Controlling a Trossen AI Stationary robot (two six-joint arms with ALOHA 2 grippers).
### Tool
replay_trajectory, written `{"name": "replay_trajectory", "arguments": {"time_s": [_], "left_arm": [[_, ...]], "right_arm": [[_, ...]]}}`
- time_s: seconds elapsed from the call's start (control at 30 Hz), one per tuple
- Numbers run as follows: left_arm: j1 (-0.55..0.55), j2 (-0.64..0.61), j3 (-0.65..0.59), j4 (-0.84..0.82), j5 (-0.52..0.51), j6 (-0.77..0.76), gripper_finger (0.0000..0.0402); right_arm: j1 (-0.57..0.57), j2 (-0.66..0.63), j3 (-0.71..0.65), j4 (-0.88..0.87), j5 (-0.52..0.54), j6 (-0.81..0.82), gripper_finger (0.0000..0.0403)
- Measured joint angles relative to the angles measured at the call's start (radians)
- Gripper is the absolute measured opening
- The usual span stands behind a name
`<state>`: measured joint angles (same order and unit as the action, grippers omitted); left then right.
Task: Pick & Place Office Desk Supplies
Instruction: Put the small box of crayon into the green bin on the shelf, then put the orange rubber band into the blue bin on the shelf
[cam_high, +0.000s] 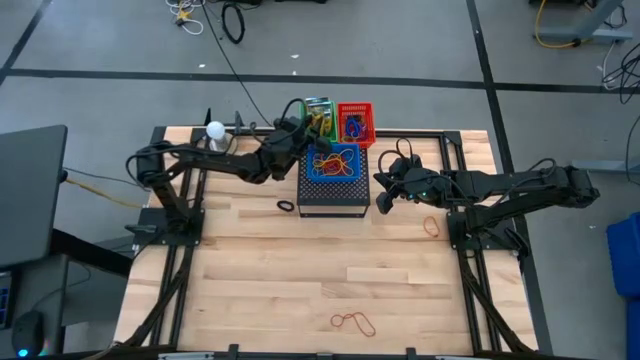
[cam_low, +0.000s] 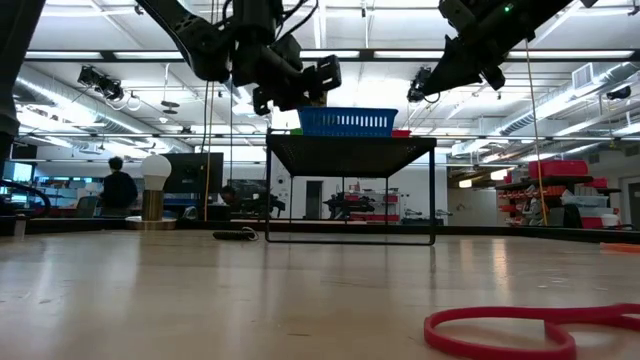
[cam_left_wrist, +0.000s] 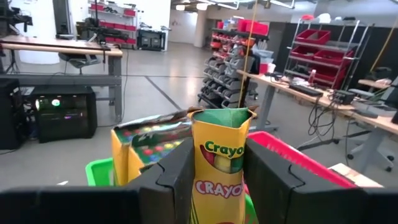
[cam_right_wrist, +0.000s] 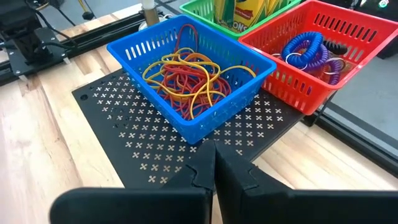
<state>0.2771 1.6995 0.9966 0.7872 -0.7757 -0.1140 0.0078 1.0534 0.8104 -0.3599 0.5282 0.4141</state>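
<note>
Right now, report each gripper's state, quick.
Left gripper: shut on the Crayola crayon box, above the green basket.
Right gripper: shut, holding nothing, beside the black mesh box.

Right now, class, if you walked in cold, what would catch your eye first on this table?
Three small baskets on the black mesh stand at the table's far middle: a blue basket of red and yellow rubber bands, a red basket holding coiled rings, and a green basket. The left gripper grips a Crayola box over the green basket. The right gripper, shut, hovers beside the stand.
</note>
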Motion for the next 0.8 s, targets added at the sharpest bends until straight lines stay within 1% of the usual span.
{"name": "replay_trajectory", "arguments": {"time_s": [0.2, 0.57, 0.8], "left_arm": [[0.000, 0.014, 0.000, -0.004, 0.015, 0.025, 0.0139], [0.000, 0.015, 0.000, -0.006, 0.015, 0.051, 0.0190], [-0.002, 0.015, 0.000, -0.006, 0.007, 0.081, 0.0198]], "right_arm": [[0.000, 0.000, 0.000, 0.001, 0.000, 0.000, 0.0011], [0.000, 0.000, 0.000, 0.004, 0.000, -0.003, 0.0011], [0.000, 0.000, 0.000, 0.004, 0.000, -0.003, 0.0011]]}}
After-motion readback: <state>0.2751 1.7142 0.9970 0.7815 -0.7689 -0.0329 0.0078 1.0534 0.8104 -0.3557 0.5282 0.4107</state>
